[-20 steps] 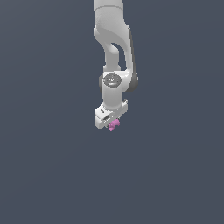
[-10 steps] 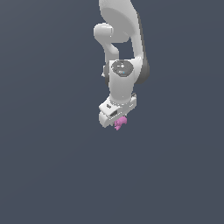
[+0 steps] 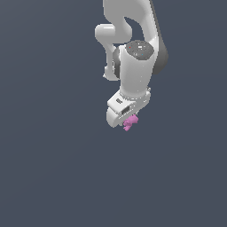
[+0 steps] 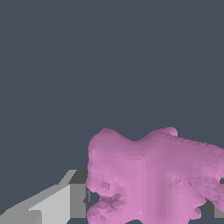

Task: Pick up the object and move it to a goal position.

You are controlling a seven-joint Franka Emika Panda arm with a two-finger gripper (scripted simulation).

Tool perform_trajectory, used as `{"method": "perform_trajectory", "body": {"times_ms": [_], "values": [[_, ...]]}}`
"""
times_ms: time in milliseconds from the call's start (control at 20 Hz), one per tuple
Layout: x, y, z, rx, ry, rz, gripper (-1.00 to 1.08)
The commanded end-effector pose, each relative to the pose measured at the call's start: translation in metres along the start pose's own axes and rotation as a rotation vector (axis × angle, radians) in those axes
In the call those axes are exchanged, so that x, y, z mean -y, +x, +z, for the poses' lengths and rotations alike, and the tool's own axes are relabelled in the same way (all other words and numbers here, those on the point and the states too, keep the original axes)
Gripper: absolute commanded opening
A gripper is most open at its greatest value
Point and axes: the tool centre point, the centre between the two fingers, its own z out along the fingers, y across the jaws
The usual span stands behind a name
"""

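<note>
The object point(image 3: 130, 123) is a tiny pink-magenta lumpy thing. In the exterior view it sticks out just under the white hand of my arm, near the middle of the picture. My gripper point(image 3: 127, 120) is shut on it. In the wrist view the object point(image 4: 153, 175) looms large and pink between the fingers, and one grey-white finger point(image 4: 57, 201) shows pressed against its side. The other finger is mostly hidden behind the object. The exterior view shows nothing under the object.
The white arm point(image 3: 135, 57) reaches down from the upper edge of the exterior view. Everything else in both views is a plain dark blue-grey background with no surface, edge or marker visible.
The arm with the pink object has grown larger in the exterior view and shifted toward that view's right. The object stays held in the gripper.
</note>
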Motion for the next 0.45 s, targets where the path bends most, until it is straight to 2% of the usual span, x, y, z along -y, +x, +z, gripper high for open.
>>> {"method": "perform_trajectory", "body": {"times_ms": [0, 400], "values": [[0.000, 0.007, -0.010, 0.001, 0.001, 0.001, -1.00], [0.000, 0.016, -0.023, 0.002, 0.001, 0.001, -1.00]]}}
